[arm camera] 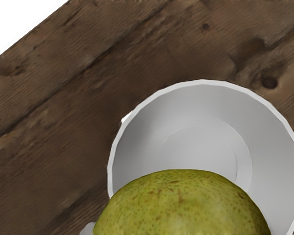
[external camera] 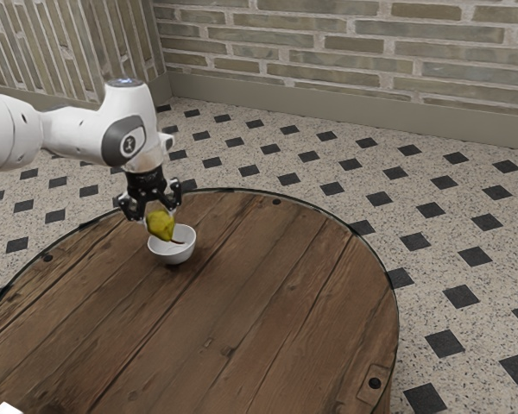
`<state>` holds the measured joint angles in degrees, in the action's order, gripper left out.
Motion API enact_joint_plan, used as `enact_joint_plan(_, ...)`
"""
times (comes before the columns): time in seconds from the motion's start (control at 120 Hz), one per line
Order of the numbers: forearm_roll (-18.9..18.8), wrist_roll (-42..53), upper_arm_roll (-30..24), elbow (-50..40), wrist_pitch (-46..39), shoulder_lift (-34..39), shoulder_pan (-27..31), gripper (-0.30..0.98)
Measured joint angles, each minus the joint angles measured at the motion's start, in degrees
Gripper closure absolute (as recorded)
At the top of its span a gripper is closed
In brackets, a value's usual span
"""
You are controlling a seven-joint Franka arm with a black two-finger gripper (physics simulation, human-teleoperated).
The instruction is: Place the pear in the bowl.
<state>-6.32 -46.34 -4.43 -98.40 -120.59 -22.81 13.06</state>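
My gripper (external camera: 160, 216) is over the table in the exterior view, its two fingers on opposite sides of the yellow-green pear (external camera: 161, 226), shut on it. The pear hangs at the white bowl's mouth, toward the exterior view's left part of the bowl (external camera: 173, 252), and hides some of the rim. In the wrist view the speckled pear (arm camera: 183, 205) covers part of the bowl (arm camera: 201, 142), whose visible inside holds nothing. How far the pear's underside is from the bowl's inner surface cannot be told.
The round wooden table (external camera: 242, 293) has a dark metal edge. A white object (external camera: 7, 409) lies at the exterior view's lower left corner. Tiled floor and brick walls surround the table.
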Motion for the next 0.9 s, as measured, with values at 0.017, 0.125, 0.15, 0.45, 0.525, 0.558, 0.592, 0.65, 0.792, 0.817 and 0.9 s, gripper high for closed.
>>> enact_joint_plan(0.017, 0.0, 0.0, 0.0, 0.2, 0.1, -0.3, 0.0, 0.64)
enact_joint_plan(0.125, -0.1, -0.2, 0.1, 1.5, 0.3, -2.1, -0.1, 0.63)
enact_joint_plan(0.15, -0.1, -0.2, 0.1, 1.7, 0.3, -2.4, -0.2, 0.64)
enact_joint_plan(0.45, 0.0, 0.6, 0.0, 2.1, 0.0, -2.7, -0.9, 0.25)
enact_joint_plan(0.525, 0.2, 0.9, 0.0, 2.2, -0.2, -2.6, -1.1, 0.18)
enact_joint_plan(0.558, 0.2, 1.1, 0.0, 2.1, -0.2, -2.6, -1.1, 0.15)
enact_joint_plan(0.592, 0.2, 1.2, 0.0, 2.1, -0.3, -2.5, -1.1, 0.13)
enact_joint_plan(0.65, 0.3, 1.5, 0.0, 2.1, -0.3, -2.3, -1.1, 0.10)
enact_joint_plan(0.792, 0.3, 2.0, 0.0, 2.1, -0.4, -2.0, -1.1, 0.05)
enact_joint_plan(0.817, 0.3, 2.0, 0.0, 2.1, -0.4, -1.9, -1.1, 0.05)
enact_joint_plan(0.9, -0.2, 2.3, -1.0, 0.4, 1.0, 2.9, -0.8, 0.03)
